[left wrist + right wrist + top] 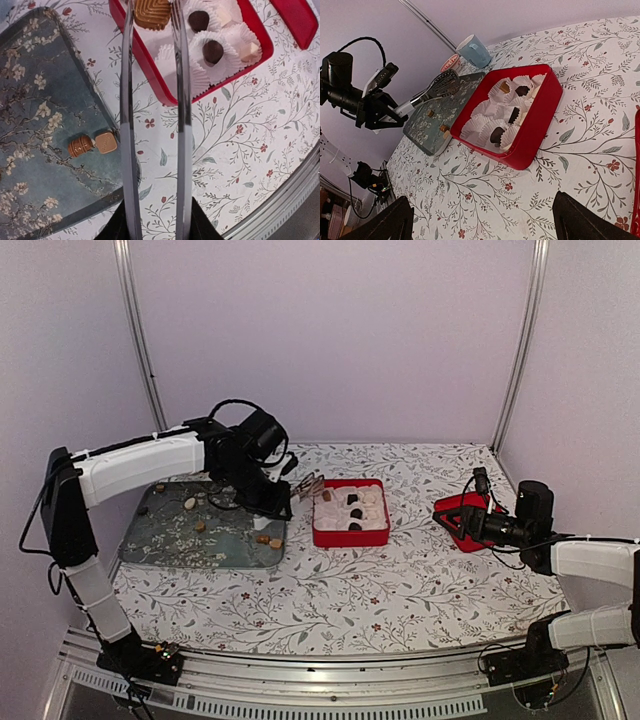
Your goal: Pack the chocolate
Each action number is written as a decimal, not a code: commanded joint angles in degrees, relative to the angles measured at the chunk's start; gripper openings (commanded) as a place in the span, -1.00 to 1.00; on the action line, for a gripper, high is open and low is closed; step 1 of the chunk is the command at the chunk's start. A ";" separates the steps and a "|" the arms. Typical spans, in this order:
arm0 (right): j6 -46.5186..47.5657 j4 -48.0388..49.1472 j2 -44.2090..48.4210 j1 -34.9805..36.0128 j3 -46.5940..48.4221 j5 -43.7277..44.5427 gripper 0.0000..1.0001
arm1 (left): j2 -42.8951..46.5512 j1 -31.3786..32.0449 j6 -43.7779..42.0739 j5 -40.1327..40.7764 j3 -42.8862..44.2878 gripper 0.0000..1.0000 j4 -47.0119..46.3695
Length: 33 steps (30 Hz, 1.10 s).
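My left gripper [272,502] [156,227] is shut on metal tongs [308,485] [127,125]. At their tips the tongs pinch a tan ridged chocolate [151,12] over the left end of the red box [350,538] [145,62] [532,132]. In the box, white paper cups hold dark chocolates [353,514] [213,50] [496,135] and pale ones. More chocolates lie on the grey-green floral tray [165,545] [30,100]: a brown barrel [80,146], a tan square [106,142] and others [190,503]. My right gripper [476,520] [485,225] is open and holds nothing, right of the box.
The red lid [455,510] lies by my right gripper, its edge [636,175] showing in the right wrist view. A blue cup [474,50] and a small red-rimmed pot [451,62] stand behind the tray. Walls and frame posts close in the back and sides.
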<state>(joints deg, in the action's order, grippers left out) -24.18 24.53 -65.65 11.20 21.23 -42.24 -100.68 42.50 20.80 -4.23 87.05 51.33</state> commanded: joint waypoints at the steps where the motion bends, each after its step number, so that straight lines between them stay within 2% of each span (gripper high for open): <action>1: 0.37 1.48 -0.07 0.13 -0.23 -0.82 0.98 | -2.51 2.25 -0.68 -0.28 3.02 -0.59 -1.08; 17: 0.30 1.68 -0.52 0.14 -0.29 -1.11 0.98 | -9.03 3.76 -2.47 2.75 7.08 -0.54 0.49; 33: 0.37 1.99 -1.15 0.09 -0.21 -1.35 0.98 | -10.02 3.70 -3.33 3.54 7.61 -0.37 0.56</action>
<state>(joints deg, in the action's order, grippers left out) -24.18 24.97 -66.46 11.20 21.23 -42.63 -110.00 45.58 18.31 -1.15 92.75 52.03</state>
